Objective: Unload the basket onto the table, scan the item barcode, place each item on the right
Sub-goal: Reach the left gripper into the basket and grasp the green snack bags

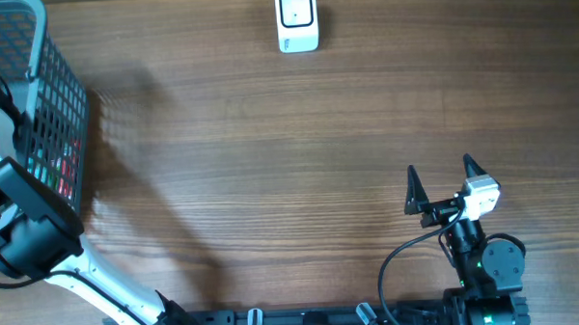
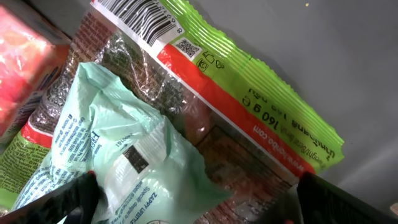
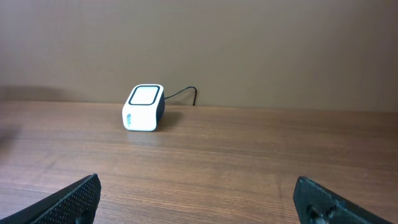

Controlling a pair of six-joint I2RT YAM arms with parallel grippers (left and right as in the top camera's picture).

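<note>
No item is picked yet. The packets lie in the basket [image 1: 60,84] at 9 o'clock on the bench [image 1: 270,163]. The left wrist view shows me a pale green packet [image 2: 124,155] lying on a red-and-green packet [image 2: 236,106], whose barcode [image 2: 146,18] faces up at 11 o'clock. My left end effector [image 2: 199,202] hangs released over them, gripping nothing. The scanner [image 1: 296,19] stands at 12 o'clock, well apart. My right end effector [image 1: 441,181] is released and empty at 4 o'clock. In my judgement, picking, carrying and scanning all remain.
</note>
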